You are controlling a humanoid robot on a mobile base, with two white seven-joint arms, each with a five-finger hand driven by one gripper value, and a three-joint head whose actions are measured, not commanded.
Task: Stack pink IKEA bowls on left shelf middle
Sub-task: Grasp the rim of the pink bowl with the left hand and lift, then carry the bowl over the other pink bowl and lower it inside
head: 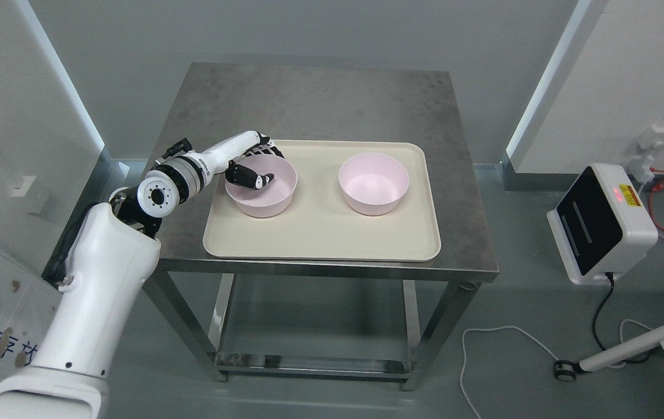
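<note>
A steel table (320,105) fills the middle of the frame, its far edge near the top and its near edge just below centre. A cream tray (320,233) lies on the near half of it, the tray's front rim close to the table's front edge and its right rim a little in from the table's right edge. The far half of the tabletop behind the tray is bare metal.

Two pink bowls sit upright on the tray, apart from each other with a strip of bare tray between them. The left bowl (262,195) stands near the tray's left rim; the right bowl (373,183) stands right of centre, with open tray in front of it and to its right.

The left arm enters from the lower left of the frame and reaches across the table's left edge. The left hand (253,160) is at the left bowl's rim: the dark thumb (250,176) dips inside the bowl while the other fingers curl over the far-left outer wall, so the hand pinches the rim between them. The bowl's base appears to rest on the tray.

The right arm is out of view.

On the floor at the right of the frame stands a white device (599,224) with a cable (506,337) trailing across the floor toward the lower centre
</note>
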